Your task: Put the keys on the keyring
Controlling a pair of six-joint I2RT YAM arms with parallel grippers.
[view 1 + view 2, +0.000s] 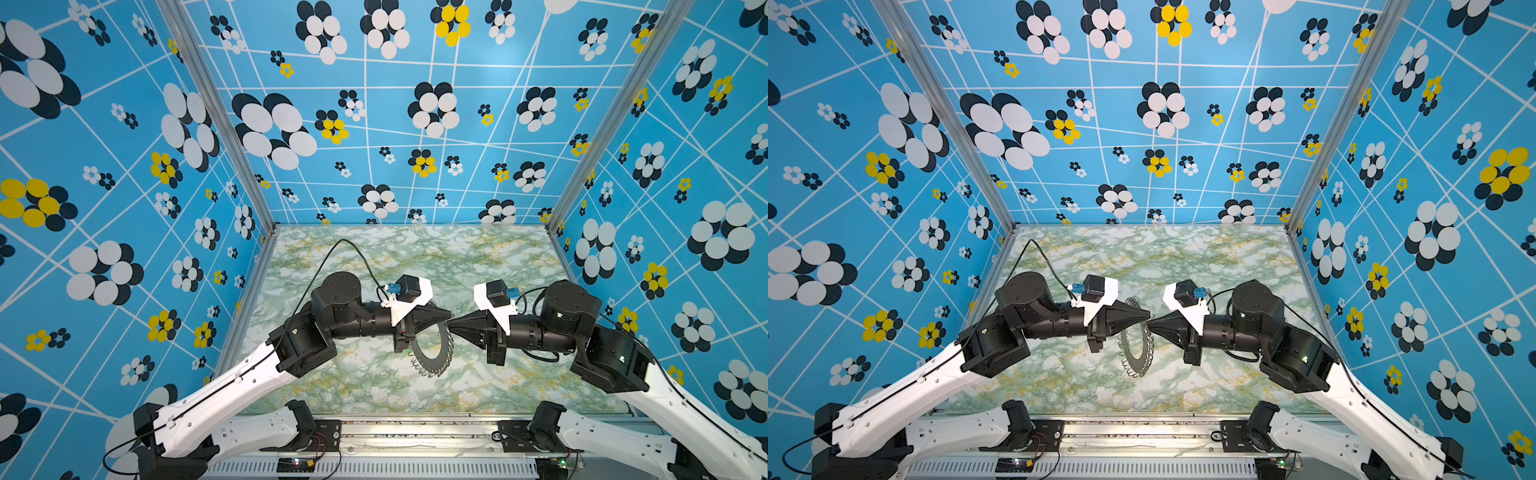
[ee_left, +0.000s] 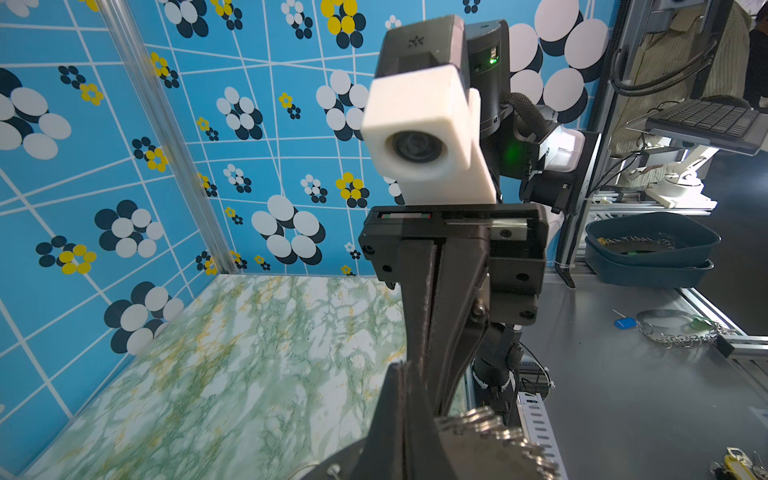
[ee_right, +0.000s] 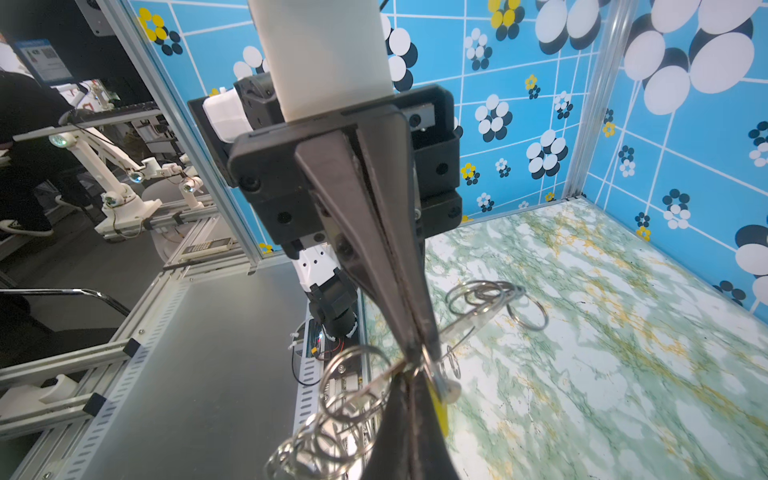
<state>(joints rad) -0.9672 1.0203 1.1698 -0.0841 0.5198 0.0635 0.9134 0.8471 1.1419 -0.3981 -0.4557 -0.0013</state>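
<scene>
Both hands' tips meet mid-table point(image 1: 374, 257), whose far half lies open.

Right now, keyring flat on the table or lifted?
Lifted. In both top views the keyring hangs on edge below the meeting tips of the left gripper and right gripper, both shut, above the table.

The left gripper point(image 2: 409, 370) and the right gripper point(image 2: 432, 316) meet tip to tip above the green marbled worktop point(image 2: 208, 374), each with its fingers point(image 2: 419, 299) pressed together. Beside them silver wire loops point(image 2: 498, 440) of the keyring fan out. A white camera block point(image 2: 415, 129) sits on the right gripper.
</scene>
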